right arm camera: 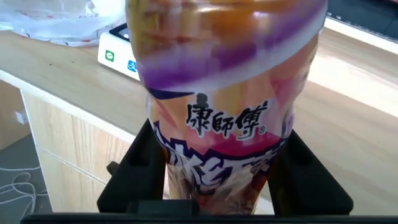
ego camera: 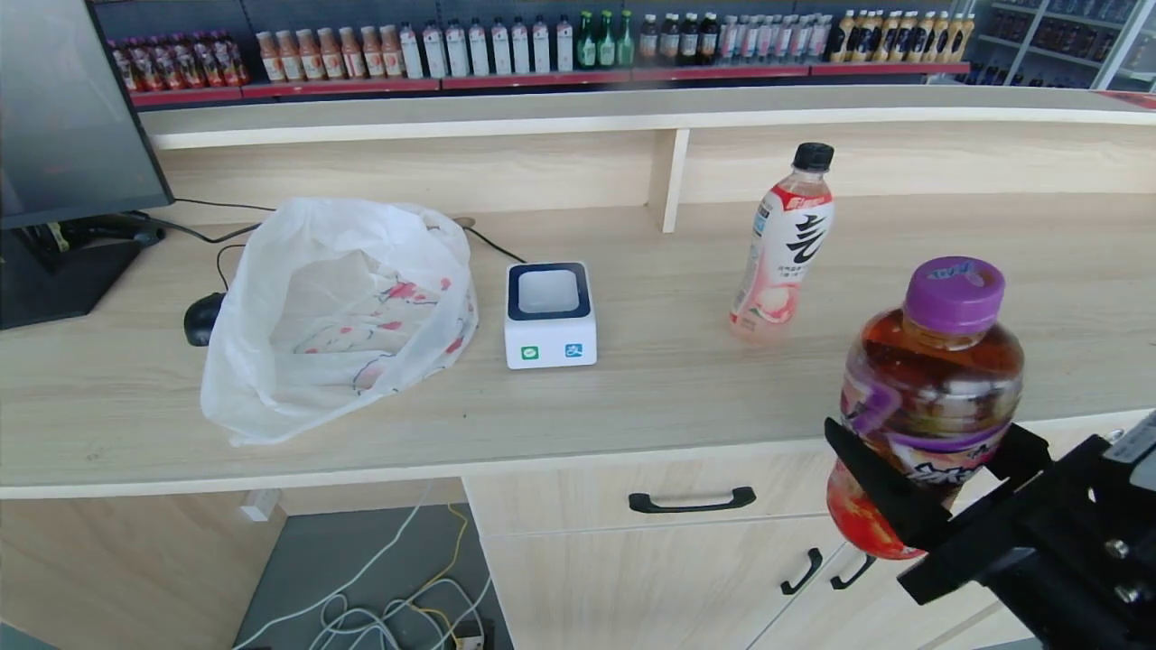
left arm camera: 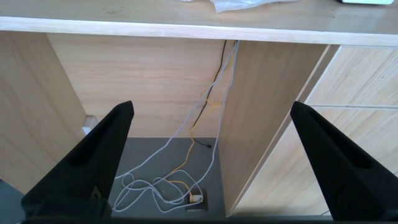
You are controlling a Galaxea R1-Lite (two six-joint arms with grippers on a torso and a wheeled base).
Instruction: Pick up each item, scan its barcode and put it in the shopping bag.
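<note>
My right tool point(ego camera: 939, 474) is closed around the lower part of a clear plastic bottle of amber drink with a purple cap point(ego camera: 930, 379). It holds the bottle upright in the air at the front edge of the light wooden worktop point(ego camera: 650, 397), toward the right end. My left tool point(left arm camera: 211, 118) hangs wide open and empty below that edge. The white plastic shopping bag point(ego camera: 334, 307) lies open toward the left end, and a white square scanner box point(ego camera: 550, 314) is just beside it.
</note>
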